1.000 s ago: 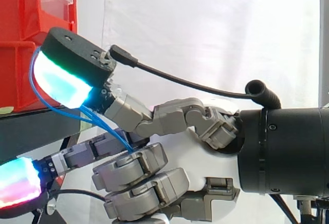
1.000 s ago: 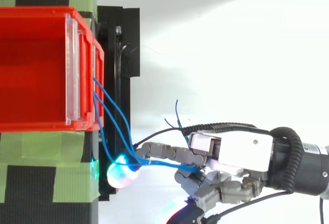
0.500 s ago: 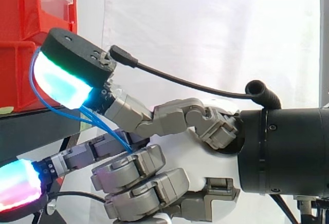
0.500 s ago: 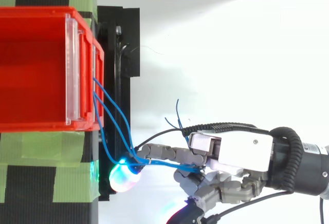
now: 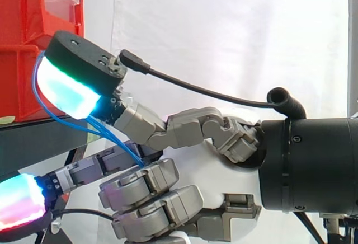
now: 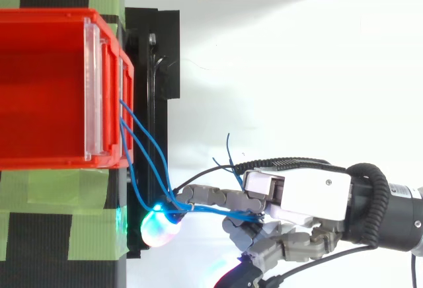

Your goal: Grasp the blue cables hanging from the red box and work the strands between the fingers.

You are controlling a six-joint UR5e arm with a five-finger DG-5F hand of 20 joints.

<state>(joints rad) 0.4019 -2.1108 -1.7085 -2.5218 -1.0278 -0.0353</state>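
The red box [image 6: 46, 90] stands at the left on its black stand [image 6: 158, 43]. Thin blue cables [image 6: 142, 152] hang from its front edge and loop down to my hand [image 6: 297, 195]. In the side view the strands [image 5: 114, 137] pass under one outstretched finger with a cyan-green glowing pad [image 5: 64, 90]. From there they run in between the curled lower fingers [image 5: 140, 179], which pinch them against the palm. Another finger reaches low to the left, its pad [image 5: 19, 202] glowing cyan and pink. The loose cable ends [image 6: 228, 152] stick up behind the hand.
Green tape [image 6: 59, 215] covers the black surface beside and below the red box. A white curtain [image 5: 235, 31] hangs behind the work. A clear plastic insert [image 6: 92, 90] sits inside the box's front wall.
The glowing fingertip in the top view has slipped slightly downward along the strands, and the loose cable ends have shifted a little. The lower fingers have curled in slightly.
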